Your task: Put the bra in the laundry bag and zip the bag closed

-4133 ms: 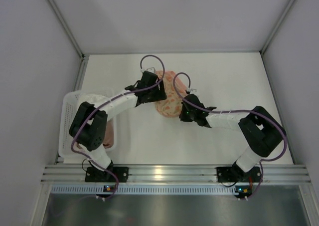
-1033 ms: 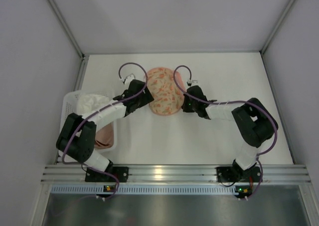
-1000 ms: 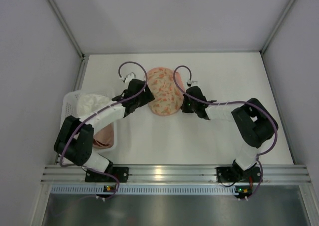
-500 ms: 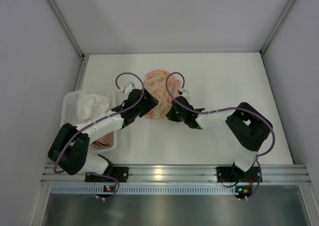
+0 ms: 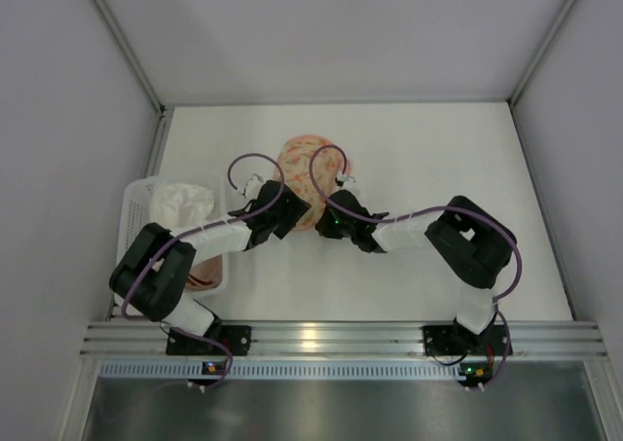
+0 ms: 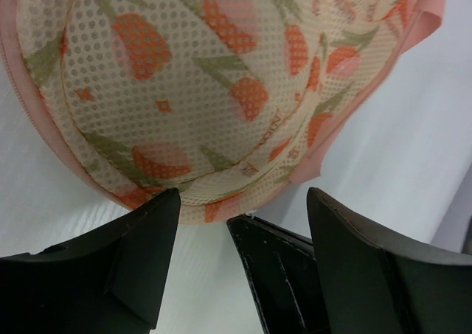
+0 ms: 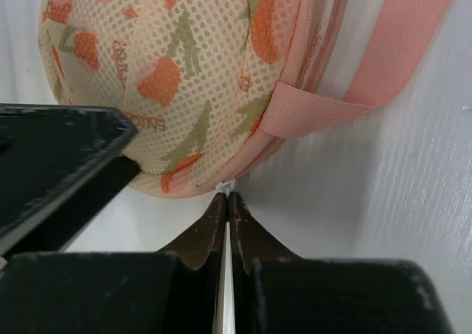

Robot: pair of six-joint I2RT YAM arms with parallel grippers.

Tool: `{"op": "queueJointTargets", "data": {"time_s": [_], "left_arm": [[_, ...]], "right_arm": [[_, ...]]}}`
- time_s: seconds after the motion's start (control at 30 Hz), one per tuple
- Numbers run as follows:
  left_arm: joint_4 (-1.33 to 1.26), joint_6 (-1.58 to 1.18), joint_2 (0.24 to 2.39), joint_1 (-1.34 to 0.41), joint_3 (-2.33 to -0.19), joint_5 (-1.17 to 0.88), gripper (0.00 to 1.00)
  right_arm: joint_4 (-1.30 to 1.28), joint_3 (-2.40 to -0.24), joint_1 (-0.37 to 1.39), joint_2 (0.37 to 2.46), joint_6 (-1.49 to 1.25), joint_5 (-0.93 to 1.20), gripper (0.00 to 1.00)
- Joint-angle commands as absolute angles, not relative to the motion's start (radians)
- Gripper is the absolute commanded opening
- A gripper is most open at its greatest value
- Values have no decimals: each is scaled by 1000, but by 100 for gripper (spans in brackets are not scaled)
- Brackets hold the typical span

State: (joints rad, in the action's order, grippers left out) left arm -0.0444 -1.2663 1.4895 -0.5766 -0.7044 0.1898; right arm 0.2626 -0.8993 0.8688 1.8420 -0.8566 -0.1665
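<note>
A fixed overhead camera looks steeply down on the table [image 5: 438, 168] from behind the arm bases [image 5: 207, 339] at the frame's bottom edge. Each wrist camera sits low and close, looking along its dark fingers [image 6: 103, 268] at the laundry bag [image 6: 184, 91], which fills their upper frames and lies mid-frame overhead.

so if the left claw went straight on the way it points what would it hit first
Most likely the laundry bag: its floral end sits just ahead of the open left claw. The right claw lies in the gap too; depth is unclear.
</note>
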Motion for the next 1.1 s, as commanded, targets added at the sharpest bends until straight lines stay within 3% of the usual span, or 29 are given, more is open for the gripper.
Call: {"op": "queueJointTargets", "data": {"time_s": [0.0,0.67,0.93,1.07], "left_arm": [[-126,-1310,1546,-575,-698,173,75],[123,-1264,1486,-546,-684,408,75],[89,-1187,1589,-529,-749,350,74],[69,-990,1609,-528,-801,287,71]], "right_arm": [[313,-956,890,1856,-802,-173,0],[95,-950,779,1870,-454,-287,0],[127,-933,738,1858,-413,-170,0],[146,-914,742,1839,-428,-120,0]]}}
